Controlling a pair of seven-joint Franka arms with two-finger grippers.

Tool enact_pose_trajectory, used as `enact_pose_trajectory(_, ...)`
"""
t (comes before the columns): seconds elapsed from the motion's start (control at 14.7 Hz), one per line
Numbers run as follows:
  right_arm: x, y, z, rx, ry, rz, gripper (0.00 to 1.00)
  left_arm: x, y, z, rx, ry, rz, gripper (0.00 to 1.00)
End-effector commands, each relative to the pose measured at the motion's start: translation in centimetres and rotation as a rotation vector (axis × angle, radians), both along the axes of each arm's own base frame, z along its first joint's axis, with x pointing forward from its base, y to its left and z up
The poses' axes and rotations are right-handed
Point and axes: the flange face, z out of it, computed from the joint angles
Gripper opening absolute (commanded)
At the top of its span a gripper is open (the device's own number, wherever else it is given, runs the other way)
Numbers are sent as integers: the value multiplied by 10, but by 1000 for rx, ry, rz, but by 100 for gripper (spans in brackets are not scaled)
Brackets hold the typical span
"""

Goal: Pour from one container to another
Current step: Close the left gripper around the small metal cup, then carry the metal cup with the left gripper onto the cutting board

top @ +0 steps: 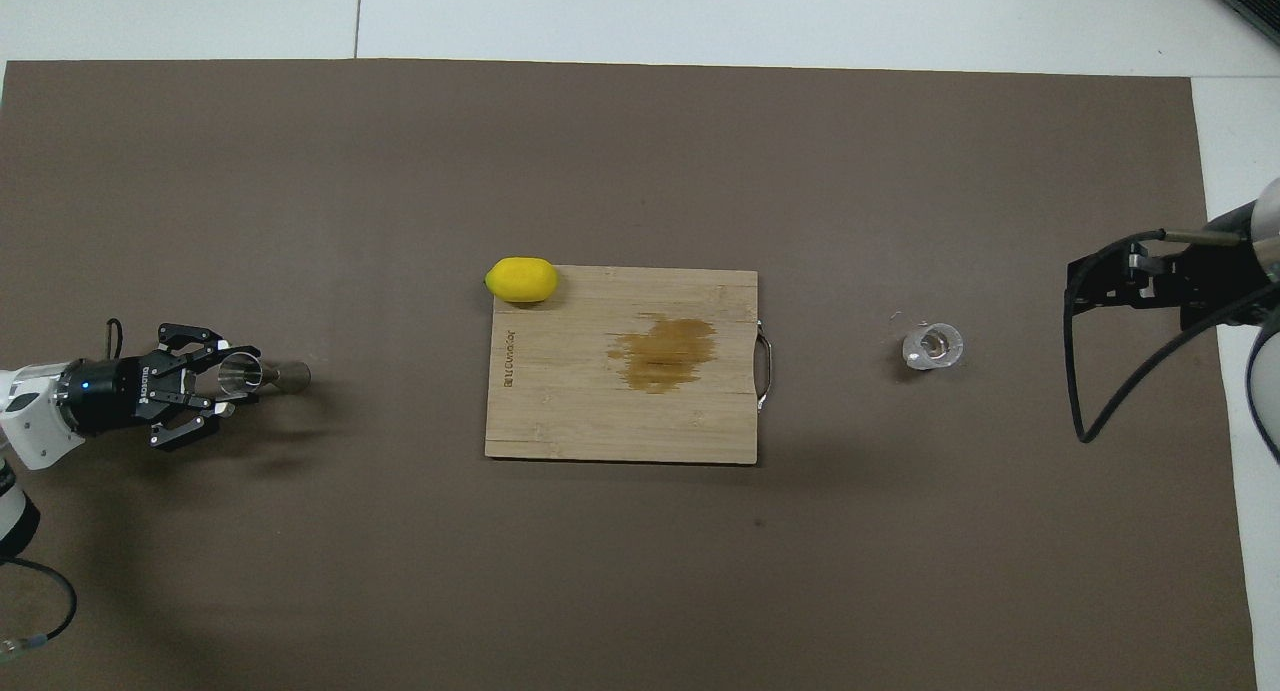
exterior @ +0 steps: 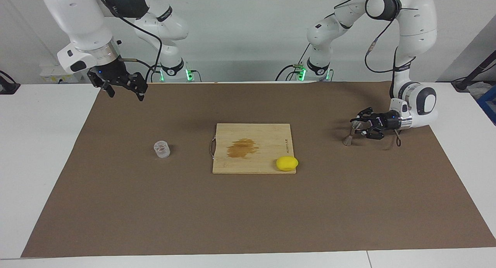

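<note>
Lower part of the facing frame: bare brown mat (exterior: 248,213) lying over the white desk (exterior: 38,151). At centre frame, wooden cutting board (exterior: 252,147) showing a brown stain; yellow lemon (exterior: 287,163) sitting at the board's lower right corner. Left of centre, clear cup (exterior: 161,149) standing upright on the mat, alone, well apart from both arms. At right of the frame, left gripper (exterior: 358,127) reaching in level and low over the mat, jaws closing on the upper cone of the steel jigger (exterior: 350,133); jigger upright, its lower cone looking to be touching the mat. Upper left of the frame, right gripper (exterior: 123,91) hanging in the air over the mat's edge, jaws spread wide, gripping nothing; this arm waiting.
</note>
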Motion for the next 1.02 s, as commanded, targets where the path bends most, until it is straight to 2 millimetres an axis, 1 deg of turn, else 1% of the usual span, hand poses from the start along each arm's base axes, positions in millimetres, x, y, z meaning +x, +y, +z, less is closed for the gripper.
enact_pose_trajectory(0.0,-6,-4,1,-2,-3,-4,100,3,-6,4,-24,-10,-7,19)
enact_pose_trajectory(0.2,-7,-3,2,-2,-5,4,100,4,-9,6,-24,-1,-14,19)
enact_pose_trajectory(0.34,-6,-3,2,-2,-5,4,100,6,-18,10,-24,19,-31,19)
enact_pose_trajectory(0.48,-6,-3,2,-2,-5,4,100,8,-21,12,-27,30,-32,20)
enact_pose_trajectory(0.68,-6,-3,2,-2,-3,4,100,13,-41,19,-34,28,-57,20)
enact_pose_trajectory(0.96,-6,-2,2,-2,-3,5,100,20,-57,30,-49,60,-67,20)
